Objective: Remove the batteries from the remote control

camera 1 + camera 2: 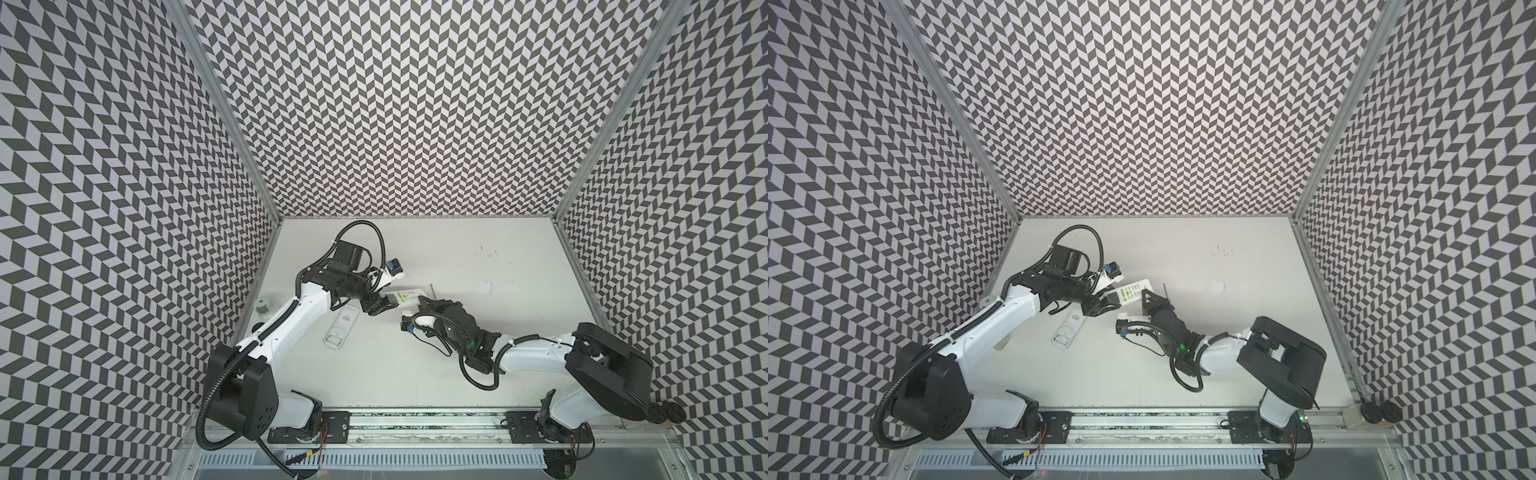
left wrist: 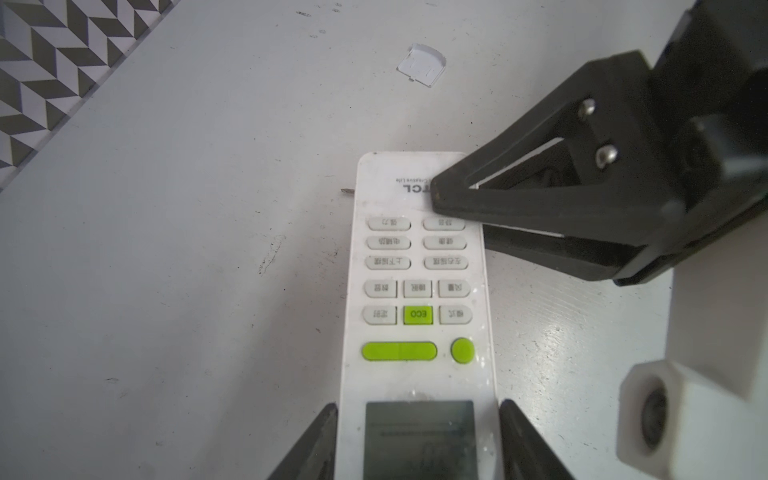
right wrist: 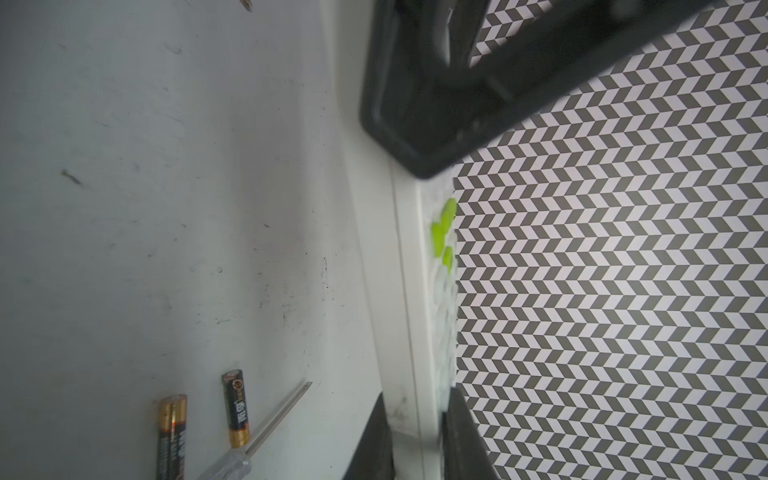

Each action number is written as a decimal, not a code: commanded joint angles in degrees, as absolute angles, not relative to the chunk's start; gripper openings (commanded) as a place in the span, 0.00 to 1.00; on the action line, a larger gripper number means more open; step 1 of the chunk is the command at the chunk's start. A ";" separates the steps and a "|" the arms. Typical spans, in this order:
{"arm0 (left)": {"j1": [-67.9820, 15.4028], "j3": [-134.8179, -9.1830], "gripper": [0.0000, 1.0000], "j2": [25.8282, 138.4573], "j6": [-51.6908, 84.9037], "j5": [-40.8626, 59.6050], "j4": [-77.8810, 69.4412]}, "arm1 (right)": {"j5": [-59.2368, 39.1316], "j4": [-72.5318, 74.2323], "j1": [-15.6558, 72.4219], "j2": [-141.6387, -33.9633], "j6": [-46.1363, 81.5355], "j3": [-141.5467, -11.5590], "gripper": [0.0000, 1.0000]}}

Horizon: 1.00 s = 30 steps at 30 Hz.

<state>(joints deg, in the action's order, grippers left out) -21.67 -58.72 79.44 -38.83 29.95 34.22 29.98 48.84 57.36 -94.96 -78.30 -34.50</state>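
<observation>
- On the left of the table, we see a second remote lying flat, just beside our left arm.
- Right of it, our left gripper straddles the screen end of the remote. A finger sits close against each long edge, but we cannot tell whether they press it or merely flank it.
- At the middle, the remote spans between our two grippers, buttons up.
- Our right gripper pinches the remote's logo end, one finger on the face and one on the back.
- Near that gripper, shown only by its wrist camera, two black, gold-ended batteries lie loose on the table, out of the remote and just beside a screwdriver.
- Farther right, a small white cover lies alone.
</observation>
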 commanded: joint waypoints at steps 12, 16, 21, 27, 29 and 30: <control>-21.38 -63.84 0.71 78.99 -41.25 34.89 39.30 | 18.67 37.42 55.68 -87.15 -57.04 -34.38 0.07; -22.05 -63.98 0.72 79.28 -41.13 35.68 39.36 | 11.24 30.96 52.15 -85.14 -45.26 -36.02 0.07; -22.08 -65.33 0.72 79.32 -41.60 38.12 40.77 | -1.59 27.25 48.18 -82.39 -38.15 -36.04 0.06; -22.12 -68.35 0.73 79.79 -42.64 36.35 42.66 | -22.81 25.89 42.81 -81.53 -27.85 -36.23 0.06; -22.36 -68.49 0.73 79.88 -42.76 37.14 42.78 | -28.57 25.49 41.89 -82.29 -25.28 -36.80 0.06; -22.62 -68.41 0.73 79.82 -42.85 37.71 42.84 | -31.21 25.68 41.38 -82.96 -24.11 -36.96 0.06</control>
